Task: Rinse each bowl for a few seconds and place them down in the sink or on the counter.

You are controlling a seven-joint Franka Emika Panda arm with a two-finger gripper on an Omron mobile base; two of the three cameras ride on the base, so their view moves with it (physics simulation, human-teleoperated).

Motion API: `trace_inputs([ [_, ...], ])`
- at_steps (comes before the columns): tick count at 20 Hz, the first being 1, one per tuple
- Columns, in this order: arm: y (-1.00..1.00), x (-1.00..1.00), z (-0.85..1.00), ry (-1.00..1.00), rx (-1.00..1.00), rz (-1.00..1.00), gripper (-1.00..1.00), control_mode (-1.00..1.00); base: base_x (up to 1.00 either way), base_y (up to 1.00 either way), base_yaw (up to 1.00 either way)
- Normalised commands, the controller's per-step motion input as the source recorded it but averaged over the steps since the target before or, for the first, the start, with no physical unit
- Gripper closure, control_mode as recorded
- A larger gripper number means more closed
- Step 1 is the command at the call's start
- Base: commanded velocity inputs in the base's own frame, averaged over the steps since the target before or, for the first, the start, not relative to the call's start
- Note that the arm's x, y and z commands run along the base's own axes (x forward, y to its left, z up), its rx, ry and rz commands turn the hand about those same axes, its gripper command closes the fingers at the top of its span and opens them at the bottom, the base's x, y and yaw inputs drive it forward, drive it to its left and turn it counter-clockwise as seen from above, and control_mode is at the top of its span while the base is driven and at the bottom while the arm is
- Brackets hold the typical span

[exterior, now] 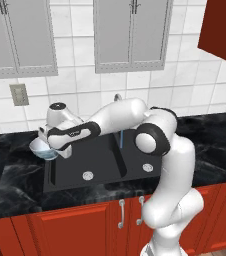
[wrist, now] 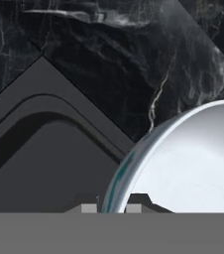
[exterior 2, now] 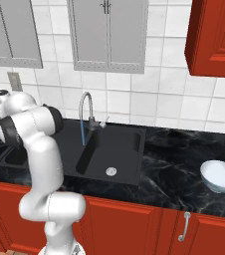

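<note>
While the jaws pinch its rim, one bowl (exterior: 44,149) hangs over the sink's (exterior: 105,170) left edge. Another bowl (exterior 2: 220,176) sits on the surface (exterior 2: 174,164), well right.

In the left base view, the robot's white hand hides part of the round white bowl tinged pale blue (exterior: 44,150). In the hand view, that bowl runs off the right edge. The curved silver faucet (exterior: 118,97) is mostly behind the arm. In the right base view, the arm covers the left basin of the black double sink (exterior 2: 129,144).
</note>
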Motion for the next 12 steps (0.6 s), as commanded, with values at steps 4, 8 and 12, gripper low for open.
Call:
trace_inputs([
  [4,0.53,0.0,-0.1,0.0,0.01,0.03,1.0,-1.0,0.0,0.0,0.0],
  [8,0.45,0.01,-0.12,0.0,0.0,0.02,1.0,-1.0,0.0,0.0,0.0],
  [12,0.37,0.05,-0.18,0.01,0.01,0.02,1.0,-1.0,0.0,0.0,0.0],
])
